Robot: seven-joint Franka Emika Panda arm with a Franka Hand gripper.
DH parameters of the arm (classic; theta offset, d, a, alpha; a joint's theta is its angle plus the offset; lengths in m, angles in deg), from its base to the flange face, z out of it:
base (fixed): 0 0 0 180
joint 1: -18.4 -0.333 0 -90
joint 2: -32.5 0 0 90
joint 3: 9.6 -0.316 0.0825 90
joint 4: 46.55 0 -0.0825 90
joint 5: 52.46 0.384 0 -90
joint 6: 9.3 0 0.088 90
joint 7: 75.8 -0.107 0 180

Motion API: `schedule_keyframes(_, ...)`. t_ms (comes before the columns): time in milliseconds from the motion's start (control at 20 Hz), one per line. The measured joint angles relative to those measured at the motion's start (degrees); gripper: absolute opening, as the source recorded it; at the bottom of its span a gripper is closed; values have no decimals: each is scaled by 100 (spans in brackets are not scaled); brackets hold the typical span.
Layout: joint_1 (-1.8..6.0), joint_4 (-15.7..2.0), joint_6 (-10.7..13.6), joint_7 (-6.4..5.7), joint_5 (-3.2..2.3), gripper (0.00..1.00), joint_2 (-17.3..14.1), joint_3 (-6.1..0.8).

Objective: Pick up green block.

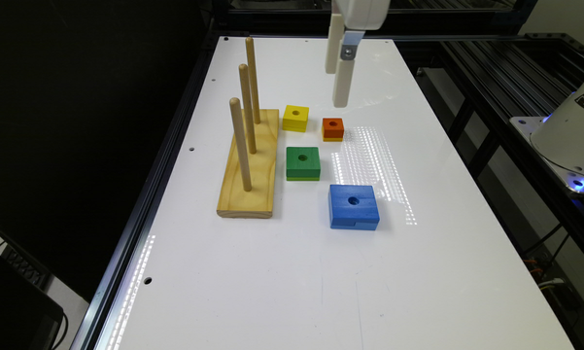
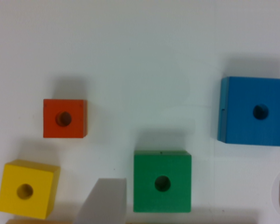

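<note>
Green block (image 1: 302,163) lies flat on the white counter (image 1: 291,272), round centre hole facing up, approx mid-counter and closer to the far edge than the near one. It's square, so no real long axis; its sides run roughly parallel w/ the counter edges. Lighter green strip shows along its bottom edge in the exterior view. In the wrist view the green block (image 2: 162,181) sits clear on all sides, nothing on top of it.

Around it: wooden peg base (image 1: 250,165) w/ three upright pegs stands just beside it, toward the counter edge on the exterior view's left. Yellow block (image 1: 295,118) lies beyond it toward the far edge, orange block (image 1: 333,129) near that, both apart from the green one. Blue block (image 1: 353,206), the largest, lies nearer the front edge and a bit toward the exterior view's right, not touching. All have holes facing up.

Tool (image 1: 339,80) hangs above the counter, high up over the middle, well clear of the green block and holding nothing. A pale fingertip (image 2: 102,200) pokes into the wrist view between yellow and green blocks; the tool is open.
</note>
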Motion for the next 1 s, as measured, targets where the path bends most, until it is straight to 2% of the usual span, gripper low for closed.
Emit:
schedule_keyframes(450, 65, -20, 0, 0, -5, 100, -15, 0)
schedule_keyframes(1000, 72, -20, 0, 0, -5, 100, -65, 0)
